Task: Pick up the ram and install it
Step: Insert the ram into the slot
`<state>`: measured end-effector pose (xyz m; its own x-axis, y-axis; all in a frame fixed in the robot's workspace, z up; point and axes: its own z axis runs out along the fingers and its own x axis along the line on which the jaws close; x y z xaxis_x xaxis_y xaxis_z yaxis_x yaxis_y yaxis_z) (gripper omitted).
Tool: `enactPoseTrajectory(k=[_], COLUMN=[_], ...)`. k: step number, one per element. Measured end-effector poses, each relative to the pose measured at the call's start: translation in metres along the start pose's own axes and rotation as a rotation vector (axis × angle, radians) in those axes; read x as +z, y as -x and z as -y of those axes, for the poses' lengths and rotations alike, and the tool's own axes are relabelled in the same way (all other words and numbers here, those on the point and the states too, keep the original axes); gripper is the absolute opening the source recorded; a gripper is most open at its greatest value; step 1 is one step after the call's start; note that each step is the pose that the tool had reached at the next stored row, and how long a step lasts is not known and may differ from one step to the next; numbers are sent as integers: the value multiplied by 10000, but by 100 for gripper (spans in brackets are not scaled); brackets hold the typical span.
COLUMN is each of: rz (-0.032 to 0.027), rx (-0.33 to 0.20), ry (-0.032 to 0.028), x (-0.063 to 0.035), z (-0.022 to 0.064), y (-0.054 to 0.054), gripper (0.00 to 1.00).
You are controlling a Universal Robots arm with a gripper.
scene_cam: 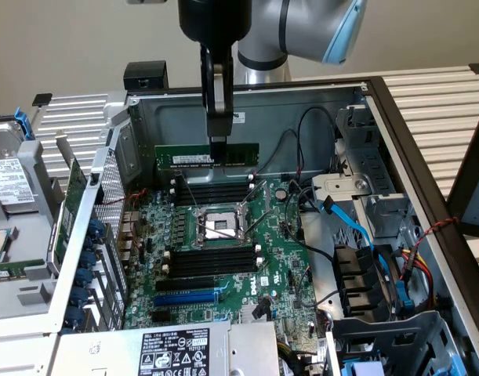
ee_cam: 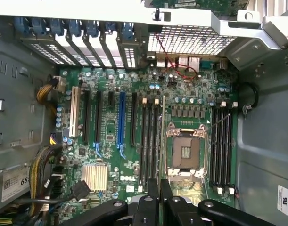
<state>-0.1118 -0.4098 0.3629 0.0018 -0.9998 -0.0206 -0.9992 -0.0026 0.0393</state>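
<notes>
The ram (scene_cam: pixel 207 155), a long thin green stick with a white label strip, hangs level and on edge in the air above the motherboard (scene_cam: pixel 278 270), near the case's back wall. My gripper (scene_cam: pixel 216 141) comes straight down from above and is shut on the ram's top edge, near its middle. Below it lie the far bank of black memory slots (scene_cam: pixel 212 190), then the CPU socket (scene_cam: pixel 215 227), then the near bank of memory slots (scene_cam: pixel 212 258). In the wrist view the fingers (ee_cam: pixel 153 202) stand close together, and the ram (ee_cam: pixel 161 136) shows edge-on as a thin line beside one bank of slots (ee_cam: pixel 150 136).
A larger upright green card (scene_cam: pixel 70 205) stands at the exterior view's left by the perforated bracket. Blue cables (scene_cam: pixel 350 227) and black wires run past the drive bay on the right. A power supply (scene_cam: pixel 173 352) sits at the front, and the case's back wall (scene_cam: pixel 302 102) is close behind the ram.
</notes>
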Motion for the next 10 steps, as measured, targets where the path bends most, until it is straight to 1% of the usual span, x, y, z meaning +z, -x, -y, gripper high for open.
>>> enactPoseTrajectory(k=[2, 5, 6, 9, 10], rz=[-52, -71, -71, -74, -77], rx=[3, 2, 2, -5, -9], ry=[0, -6, -25, -117, -163], x=[27, 77, 93, 127, 137], z=[1, 3, 2, -20, -34], y=[0, -2, -2, -2, 0], gripper=[14, 14, 14, 14, 14])
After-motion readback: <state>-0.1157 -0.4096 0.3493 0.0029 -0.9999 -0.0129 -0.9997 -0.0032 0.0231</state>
